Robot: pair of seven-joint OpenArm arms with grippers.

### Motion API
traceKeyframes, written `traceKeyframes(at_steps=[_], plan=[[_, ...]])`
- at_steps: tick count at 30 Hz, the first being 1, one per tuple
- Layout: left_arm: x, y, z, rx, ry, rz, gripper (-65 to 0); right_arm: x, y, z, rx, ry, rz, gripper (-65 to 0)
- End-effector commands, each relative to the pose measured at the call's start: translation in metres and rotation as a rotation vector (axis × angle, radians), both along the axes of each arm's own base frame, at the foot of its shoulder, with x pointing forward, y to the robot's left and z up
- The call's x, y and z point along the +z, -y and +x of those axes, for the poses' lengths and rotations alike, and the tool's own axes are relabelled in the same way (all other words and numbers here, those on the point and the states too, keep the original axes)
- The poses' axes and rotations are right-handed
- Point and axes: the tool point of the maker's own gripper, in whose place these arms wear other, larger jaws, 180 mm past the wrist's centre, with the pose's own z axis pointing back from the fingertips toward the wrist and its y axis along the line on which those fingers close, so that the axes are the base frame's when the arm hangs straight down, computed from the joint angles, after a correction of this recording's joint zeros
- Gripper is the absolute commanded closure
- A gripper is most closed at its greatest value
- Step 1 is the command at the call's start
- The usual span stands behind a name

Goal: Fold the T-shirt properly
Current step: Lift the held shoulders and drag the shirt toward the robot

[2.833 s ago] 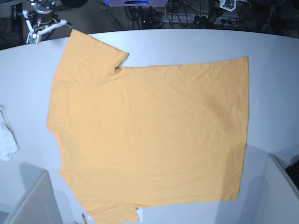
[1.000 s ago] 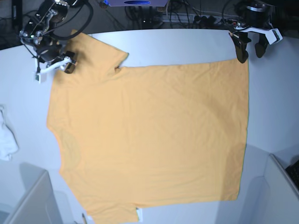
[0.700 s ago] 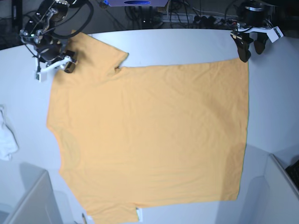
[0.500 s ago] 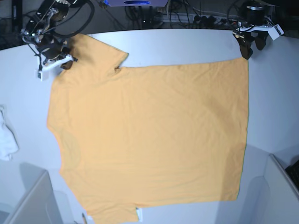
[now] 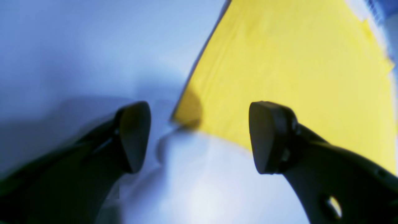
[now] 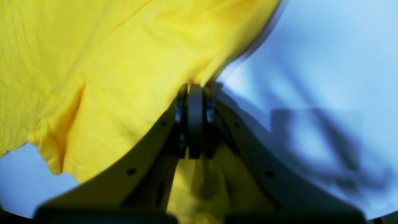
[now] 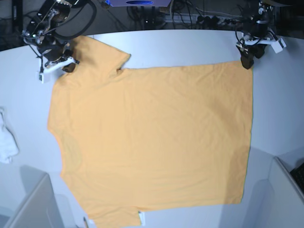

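The orange-yellow T-shirt (image 7: 152, 137) lies spread flat on the white table (image 7: 190, 45), plain side up, with no print showing. My right gripper (image 7: 66, 65) is at the far sleeve's edge at the back left. In the right wrist view it (image 6: 192, 90) is shut, pinching the sleeve fabric (image 6: 108, 77). My left gripper (image 7: 247, 61) is at the shirt's back right hem corner. In the left wrist view it (image 5: 199, 137) is open, and the shirt's corner (image 5: 186, 118) lies between the two black fingertips (image 5: 133, 137), untouched.
A small white cloth (image 7: 7, 140) lies at the table's left edge. Grey bin walls stand at the front left (image 7: 28, 204) and front right (image 7: 285, 190). Cables (image 7: 190, 16) run behind the table. A white label (image 7: 141, 218) shows at the near sleeve.
Both arms came in from the back. My right gripper settled on the sleeve edge and closed. My left gripper dropped toward the hem corner. The shirt has not shifted.
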Motion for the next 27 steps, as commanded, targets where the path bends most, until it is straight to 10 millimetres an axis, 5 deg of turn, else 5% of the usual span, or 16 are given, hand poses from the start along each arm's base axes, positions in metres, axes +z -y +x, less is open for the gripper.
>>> traceKeyframes(at_steps=[1, 8, 17, 20, 27], plan=[[-0.003, 0.006, -0.001, -0.020, -0.003, -0.052, -47.7, -0.019, -0.003, -0.030, 0.031, -0.154, -0.013, 0.0], [-0.013, 0.035, 0.012, -0.094, 0.001, -0.173, -47.7, -0.018, -0.002, -0.030, 0.030, -0.153, -0.014, 0.0], [-0.018, 0.032, 0.025, -0.072, 0.018, -0.186, -47.2, -0.018, -0.001, -0.030, 0.030, -0.153, -0.016, 0.0], [-0.021, 0.029, 0.027, -0.066, 0.014, -0.185, -37.5, -0.018, -0.001, -0.030, 0.030, -0.153, -0.016, 0.0], [-0.022, 0.028, 0.026, -0.068, 0.009, -0.182, -0.3, -0.017, 0.000, -0.031, 0.029, -0.152, -0.020, 0.0]])
